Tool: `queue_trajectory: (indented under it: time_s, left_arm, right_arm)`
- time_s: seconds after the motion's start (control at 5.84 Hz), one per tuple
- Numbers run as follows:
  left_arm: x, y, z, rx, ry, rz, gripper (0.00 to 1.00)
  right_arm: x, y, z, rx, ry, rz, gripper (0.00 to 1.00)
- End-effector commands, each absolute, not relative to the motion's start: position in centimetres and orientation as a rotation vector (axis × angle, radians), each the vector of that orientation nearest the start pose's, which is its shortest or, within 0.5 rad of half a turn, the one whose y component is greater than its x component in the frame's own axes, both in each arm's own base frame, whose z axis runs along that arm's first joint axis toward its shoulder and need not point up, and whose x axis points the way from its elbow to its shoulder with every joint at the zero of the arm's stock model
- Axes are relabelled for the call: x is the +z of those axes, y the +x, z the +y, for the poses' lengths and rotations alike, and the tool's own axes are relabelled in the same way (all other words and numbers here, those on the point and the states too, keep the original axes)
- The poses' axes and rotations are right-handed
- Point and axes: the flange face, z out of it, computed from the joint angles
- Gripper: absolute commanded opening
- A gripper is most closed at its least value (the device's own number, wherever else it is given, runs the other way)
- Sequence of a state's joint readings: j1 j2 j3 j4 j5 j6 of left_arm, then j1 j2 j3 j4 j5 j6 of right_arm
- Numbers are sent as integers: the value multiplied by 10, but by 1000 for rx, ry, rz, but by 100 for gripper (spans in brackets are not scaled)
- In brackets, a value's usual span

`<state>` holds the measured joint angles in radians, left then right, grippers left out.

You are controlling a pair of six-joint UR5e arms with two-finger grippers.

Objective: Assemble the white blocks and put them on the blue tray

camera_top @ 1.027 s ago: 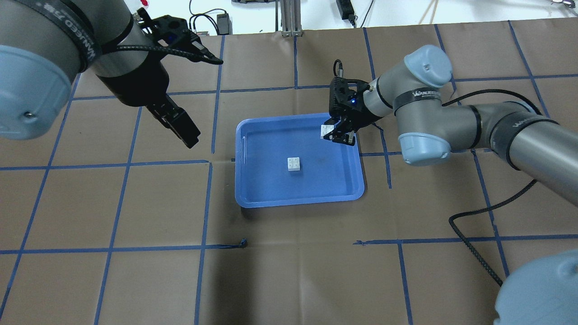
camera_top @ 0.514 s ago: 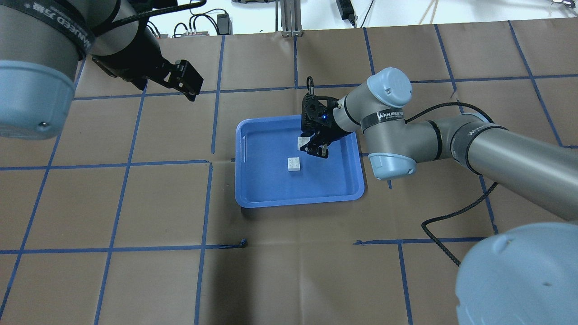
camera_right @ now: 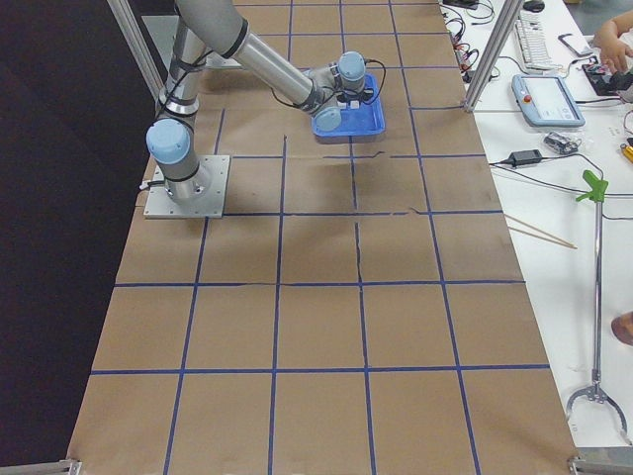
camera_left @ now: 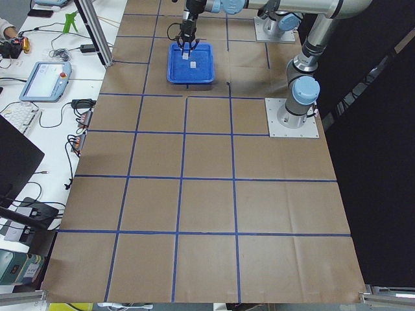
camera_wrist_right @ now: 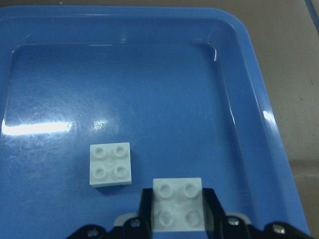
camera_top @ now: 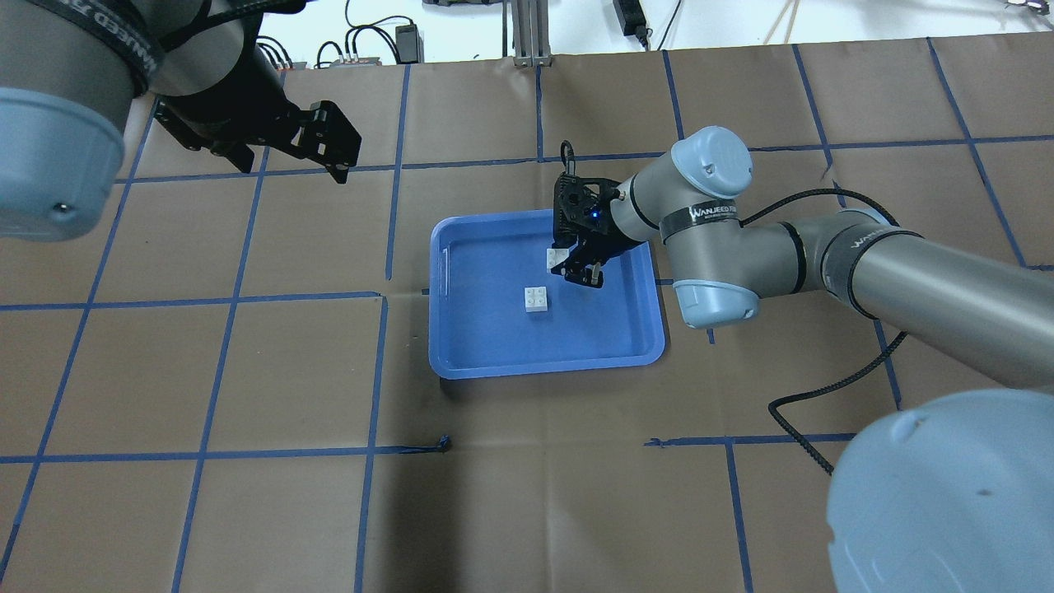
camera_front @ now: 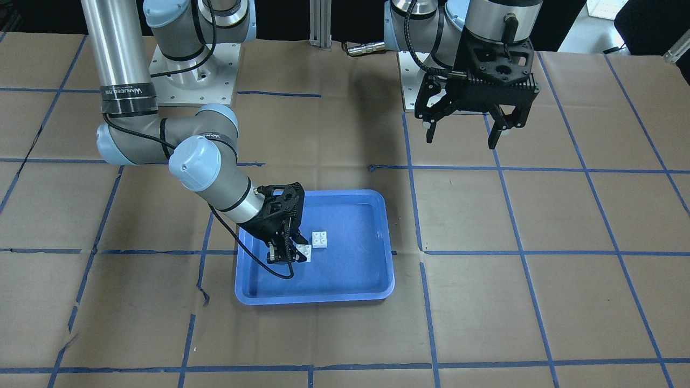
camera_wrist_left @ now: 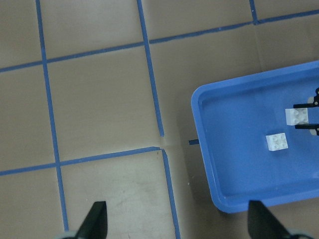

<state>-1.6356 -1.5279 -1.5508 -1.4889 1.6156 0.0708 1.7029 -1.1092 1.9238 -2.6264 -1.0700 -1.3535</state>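
Observation:
The blue tray [camera_top: 494,329] lies at the table's middle. One white block [camera_top: 536,299] rests studs up on its floor. My right gripper [camera_top: 576,268] is shut on the second white block [camera_top: 557,259] and holds it studs up low over the tray, just beside the resting one and apart from it. The right wrist view shows the held block [camera_wrist_right: 178,204] between the fingers, with the resting block [camera_wrist_right: 110,164] ahead to the left. My left gripper [camera_top: 329,156] is open and empty, high beyond the tray's left side.
Brown paper with a blue tape grid covers the table [camera_top: 247,371]. The right arm's black cable [camera_top: 823,395] hangs over the table to the tray's right. A metal post [camera_top: 527,41] stands at the far edge.
My right gripper carried its white block from the tray's far right rim inward, stopping beside the resting block. My left gripper swung away from the tray toward the far left.

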Motion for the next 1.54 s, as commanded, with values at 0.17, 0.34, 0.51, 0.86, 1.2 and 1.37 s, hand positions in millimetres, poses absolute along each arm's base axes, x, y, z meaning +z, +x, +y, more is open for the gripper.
queue_trajectory:
  time_s: [0.17,0.34,0.51,0.86,1.2,1.37]
  left_arm:
    - [538,-152,-480,-145,12,3111,99]
    - [535,-152,-478,-147,15,3117,99]
    - [537,-152,-475,-152,15,3116,99]
    - [535,-151,-475,-147,10,3117,99]
    - [535,-150,-475,-152,5,3114,99]
    - [536,-149,-476,-154,5,3112,99]
  right_arm:
    - [180,250,-523,-707,-1968,1987,27]
    - [179,251,-522,-706,-1958,1992,27]
    - [178,252,-521,-700,-1953,1988,27]
    - [178,254,-520,-699,-1953,1982,27]
    - [166,252,-507,-662,-1941,1983,27]
    - [167,252,-507,-664,-1941,1982,27]
